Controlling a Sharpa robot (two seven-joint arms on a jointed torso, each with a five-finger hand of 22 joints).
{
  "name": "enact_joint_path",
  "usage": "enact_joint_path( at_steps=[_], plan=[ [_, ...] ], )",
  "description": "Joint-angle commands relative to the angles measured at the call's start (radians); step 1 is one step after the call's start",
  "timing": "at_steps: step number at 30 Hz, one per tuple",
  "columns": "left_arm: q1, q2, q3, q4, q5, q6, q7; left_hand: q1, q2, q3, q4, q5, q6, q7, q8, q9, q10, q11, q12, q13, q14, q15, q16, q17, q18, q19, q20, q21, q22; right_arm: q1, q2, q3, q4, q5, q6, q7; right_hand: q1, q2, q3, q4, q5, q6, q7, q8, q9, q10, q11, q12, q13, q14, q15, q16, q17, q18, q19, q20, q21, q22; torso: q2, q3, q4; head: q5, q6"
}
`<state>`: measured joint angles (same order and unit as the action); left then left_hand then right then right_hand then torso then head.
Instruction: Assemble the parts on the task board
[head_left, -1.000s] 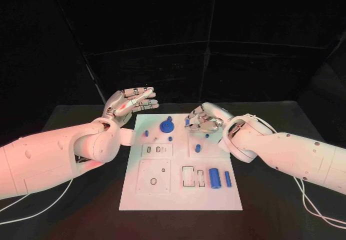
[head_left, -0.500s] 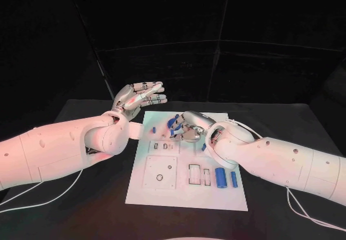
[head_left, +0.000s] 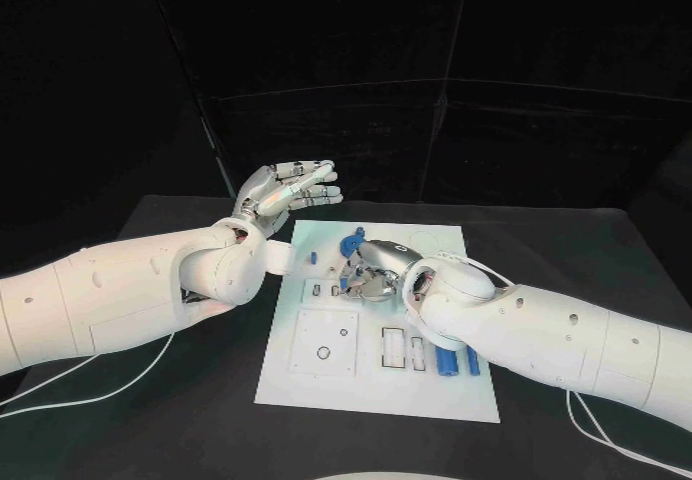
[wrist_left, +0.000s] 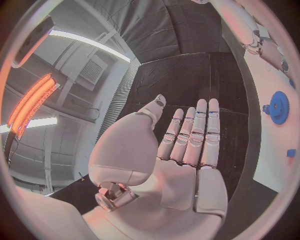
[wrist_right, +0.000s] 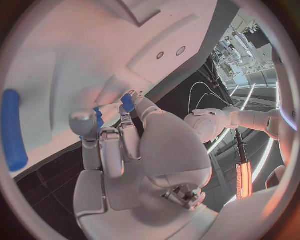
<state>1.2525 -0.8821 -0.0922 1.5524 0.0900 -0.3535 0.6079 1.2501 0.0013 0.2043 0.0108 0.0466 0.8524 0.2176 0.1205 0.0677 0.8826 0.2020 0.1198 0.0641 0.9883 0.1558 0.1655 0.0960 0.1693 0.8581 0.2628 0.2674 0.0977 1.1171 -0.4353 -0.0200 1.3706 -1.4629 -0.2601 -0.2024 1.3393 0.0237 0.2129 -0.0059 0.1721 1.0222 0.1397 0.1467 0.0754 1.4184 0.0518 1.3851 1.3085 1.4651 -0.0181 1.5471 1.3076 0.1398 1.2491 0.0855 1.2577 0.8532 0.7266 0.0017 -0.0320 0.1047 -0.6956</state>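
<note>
A: Two robot hands were over the black tabletop. What was each one doing?

B: The right robot hand was curled down on the flat white plastic task board, near its far end. In the right wrist view it pinched a small blue plastic piece between its fingertips. The left robot hand was lifted up past the board's far left corner, flat, with its fingers straight and side by side, holding nothing.

A: Where were the other pieces?

B: A round blue gear with teeth stood on the board just beyond the right robot hand. A small blue peg stood to its left. Two long blue round bars lay side by side near the board's right edge, half under the right arm.

A: What could have gone wrong?

B: I think the piece was going into a slot in the board. It was tiny and held only at the tips, so a small tilt could have made it jam or pop out. The fingers were also close to the gear, so they could have bumped it. And the arm hid the slot from above, so aiming was hard.
</note>
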Motion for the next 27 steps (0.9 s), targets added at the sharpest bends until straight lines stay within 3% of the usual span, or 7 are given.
enact_joint_path(
  at_steps=[1,16,27],
  plan=[
    [0.002,0.001,0.001,0.000,0.002,0.012,0.007,0.008,0.006,-0.001,-0.005,0.004,0.007,0.022,-0.004,0.000,0.008,-0.003,-0.005,0.000,0.010,0.000,-0.006,-0.001,0.014,0.009,0.000,0.000,-0.001,-0.001,0.004,0.000,-0.005,-0.046,0.015,-0.026,-0.008,0.001,0.006,-0.001,0.003,-0.002,-0.002,-0.003,0.001,-0.010,0.000,-0.007,0.035,0.092,-0.003,-0.001,0.202,-0.011,-0.006,0.000,-0.007,-0.001,0.001,0.0003,0.0018,0.000,-0.001],
    [0.002,0.006,0.001,-0.004,0.002,0.013,0.006,0.009,0.007,-0.001,-0.007,0.004,0.009,0.021,-0.004,0.000,0.010,-0.003,-0.005,0.001,0.011,0.000,-0.007,-0.001,0.014,0.010,0.000,-0.001,-0.002,-0.007,0.011,-0.001,-0.015,-0.052,0.017,-0.023,-0.007,-0.002,0.007,-0.003,0.006,-0.002,-0.002,-0.004,0.001,-0.009,0.000,-0.006,0.036,0.092,-0.003,-0.001,0.204,-0.012,-0.006,0.000,-0.006,0.001,0.001,0.0012,0.0007,0.005,-0.006],
    [0.002,0.007,0.001,-0.006,0.002,0.013,0.005,0.009,0.007,-0.001,-0.008,0.004,0.009,0.022,-0.004,0.000,0.010,-0.003,-0.005,0.000,0.011,0.000,-0.007,-0.001,0.014,0.010,0.000,-0.001,-0.002,-0.008,0.007,-0.002,-0.019,-0.052,0.053,-0.034,-0.010,-0.007,0.007,-0.004,0.005,-0.002,-0.001,-0.004,0.001,-0.011,0.001,-0.008,0.034,0.092,-0.002,-0.001,0.204,-0.012,-0.006,0.001,-0.007,0.000,0.001,0.0013,-0.0001,0.003,-0.011]
  ],
)
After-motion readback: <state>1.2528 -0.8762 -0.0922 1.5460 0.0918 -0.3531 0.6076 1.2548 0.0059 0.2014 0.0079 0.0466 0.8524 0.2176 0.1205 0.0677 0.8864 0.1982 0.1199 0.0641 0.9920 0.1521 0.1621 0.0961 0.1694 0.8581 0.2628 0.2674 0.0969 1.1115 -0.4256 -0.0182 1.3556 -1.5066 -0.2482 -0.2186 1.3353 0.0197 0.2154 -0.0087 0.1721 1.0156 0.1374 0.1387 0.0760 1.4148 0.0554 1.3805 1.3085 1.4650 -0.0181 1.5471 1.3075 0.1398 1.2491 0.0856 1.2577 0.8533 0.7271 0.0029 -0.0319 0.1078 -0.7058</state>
